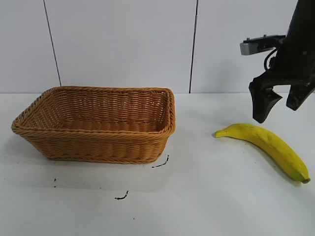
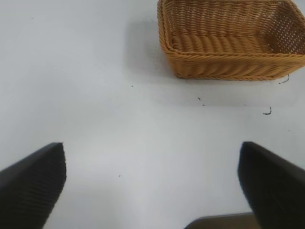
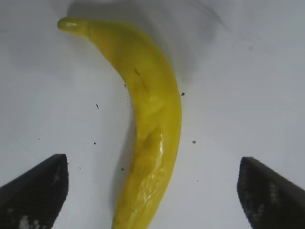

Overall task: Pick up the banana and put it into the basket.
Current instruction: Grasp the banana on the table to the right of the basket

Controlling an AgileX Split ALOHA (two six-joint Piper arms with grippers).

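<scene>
- Banana lies flat on the white surface, toward its right edge, stem tip pointing at the basket, brown end toward the near right corner.
- Basket sits on the left half of the surface, upright, nothing visible inside; well apart from the banana.
- Right tool hangs above the banana's middle, pointing straight down, fingers spread wide; no contact with the fruit visible.
- Right wrist view: banana runs between the two dark fingers, clear of both.
- Left tool: fingers wide apart, holding nothing, over bare surface; basket ahead of it, well apart. Seen only in its own wrist view.
- Small black marks on the surface by the basket's near right corner; a few dark specks around the banana.
</scene>
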